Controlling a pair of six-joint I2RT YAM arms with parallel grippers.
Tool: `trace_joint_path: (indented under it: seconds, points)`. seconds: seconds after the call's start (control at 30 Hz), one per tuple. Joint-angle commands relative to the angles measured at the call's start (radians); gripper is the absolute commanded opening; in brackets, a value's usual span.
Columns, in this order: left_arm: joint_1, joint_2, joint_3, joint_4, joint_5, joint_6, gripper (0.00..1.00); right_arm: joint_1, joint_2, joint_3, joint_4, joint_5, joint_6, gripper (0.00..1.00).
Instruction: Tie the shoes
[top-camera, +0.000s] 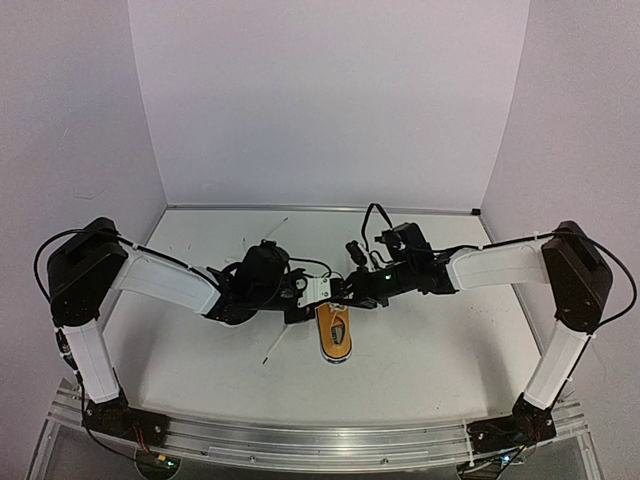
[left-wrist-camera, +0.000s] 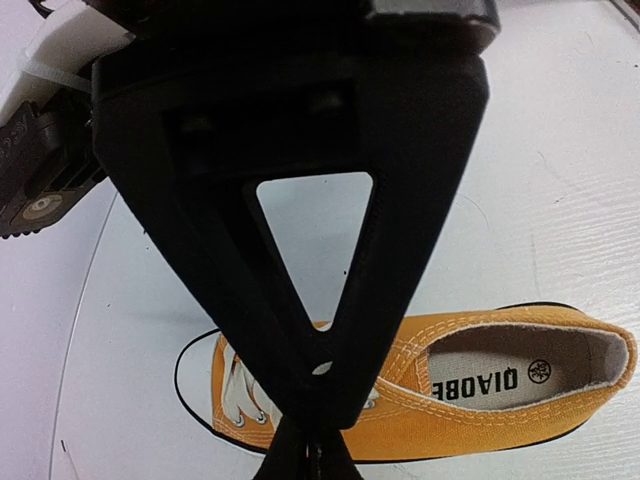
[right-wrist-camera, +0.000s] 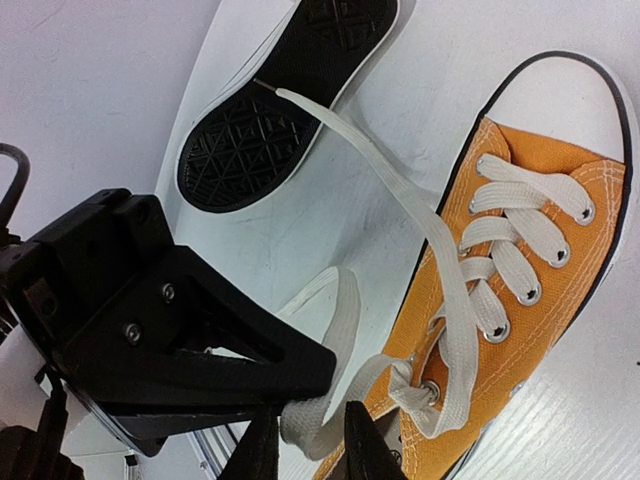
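Left gripper is clenched shut above the orange sneaker's laced front, blocking it; any lace held is hidden. The sneaker sits mid-table between both arms. Right gripper has its jaws narrowly parted astride the white lace loop, with the black-soled sneaker tipped sole-out beyond, on a white table within pale lilac walls.

The top view looks down from behind the near edge across the whole worktop, while both wrist views hang close over the orange sneaker, seen in all three.
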Motion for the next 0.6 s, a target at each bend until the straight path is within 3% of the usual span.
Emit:
trace_joint_path:
  seconds: [0.0, 0.07, 0.23, 0.4, 0.57]
  points:
    - [0.001, 0.001, 0.030, 0.022, 0.017, -0.011, 0.00, 0.005, 0.007, 0.038, 0.037, -0.014, -0.001, 0.09]
    - [0.001, -0.001, 0.029, 0.018, 0.006, -0.011, 0.03, 0.005, 0.000, 0.033, 0.035, -0.009, 0.002, 0.00]
    - [0.014, -0.041, 0.013, -0.037, -0.046, -0.008, 0.24, 0.005, -0.016, 0.020, 0.032, 0.004, 0.002, 0.00]
    - [0.066, -0.127, -0.026, -0.092, -0.064, -0.032, 0.31, 0.005, -0.021, 0.014, 0.028, 0.014, -0.001, 0.00]
    - [0.116, -0.145, 0.007, -0.205, -0.219, -0.078, 0.37, 0.006, -0.030, 0.014, 0.023, 0.025, -0.004, 0.00]
